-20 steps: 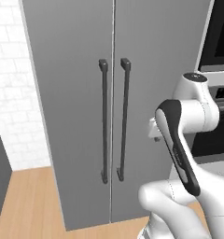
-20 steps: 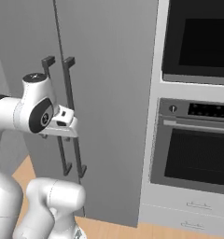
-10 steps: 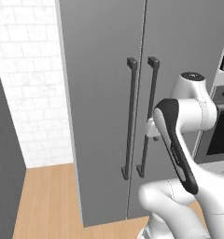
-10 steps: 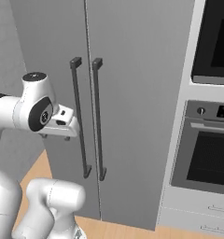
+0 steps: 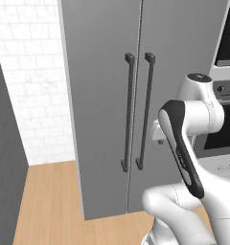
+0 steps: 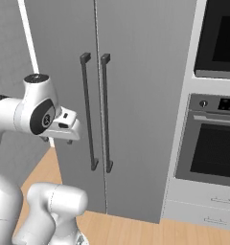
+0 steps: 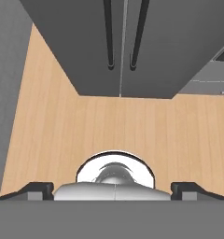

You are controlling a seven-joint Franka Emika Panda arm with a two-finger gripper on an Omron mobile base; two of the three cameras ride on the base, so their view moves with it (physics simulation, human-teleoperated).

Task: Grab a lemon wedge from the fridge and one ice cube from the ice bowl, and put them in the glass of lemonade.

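— Item one, containers?
— The fridge (image 5: 136,95): tall grey cabinet, two doors, both shut, so I cannot list its contents. Two long dark handles (image 5: 138,112) stand upright side by side at the seam between the doors.

— What does each view add?
— Left base view: a white tiled wall (image 5: 33,86) to the left of the fridge and a wooden floor (image 5: 50,201) at its foot. Right base view: a built-in oven (image 6: 210,148) just right of the fridge, with a second dark oven window (image 6: 222,40) above it and a pale drawer (image 6: 203,210) below. Hand view: looks steeply down at the floor (image 7: 132,126) in front of the fridge, with the lower ends of the two handles (image 7: 121,32) at the top.

— Item two, your pincer?
— My pincer (image 7: 112,190): its two dark fingertips (image 7: 37,189) sit far apart at the bottom of the hand view, so it stands wide, holding nothing. In the base views my hand is folded close to my arm, in front of the fridge and apart from it.

— Where is the fridge from the pincer?
— Ahead of it, across a stretch of bare floor; no contact with doors or handles.
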